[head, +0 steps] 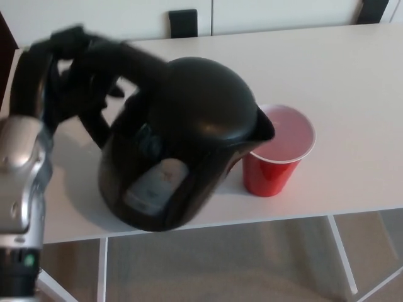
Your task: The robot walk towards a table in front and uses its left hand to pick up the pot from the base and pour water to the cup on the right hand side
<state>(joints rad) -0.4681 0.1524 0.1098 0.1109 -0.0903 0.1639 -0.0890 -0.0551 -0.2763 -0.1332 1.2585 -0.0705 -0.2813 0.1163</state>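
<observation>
A black kettle (182, 138) fills the middle of the head view, lifted and tilted to the right. Its spout (264, 129) hangs over the rim of a red cup (277, 154) with a white inside, which stands on the white table (352, 82). My left hand (82, 69) is shut on the kettle's handle at the upper left, and its silver forearm (22, 170) runs down the left edge. No stream of water shows. The kettle's base is hidden from sight. My right hand does not show.
The table's front edge (352, 211) runs across the lower part of the picture, with white legs and grey floor below. A small black handle shows on the white cabinet front behind the table's far edge, and another dark shape (371, 9) sits at the top right.
</observation>
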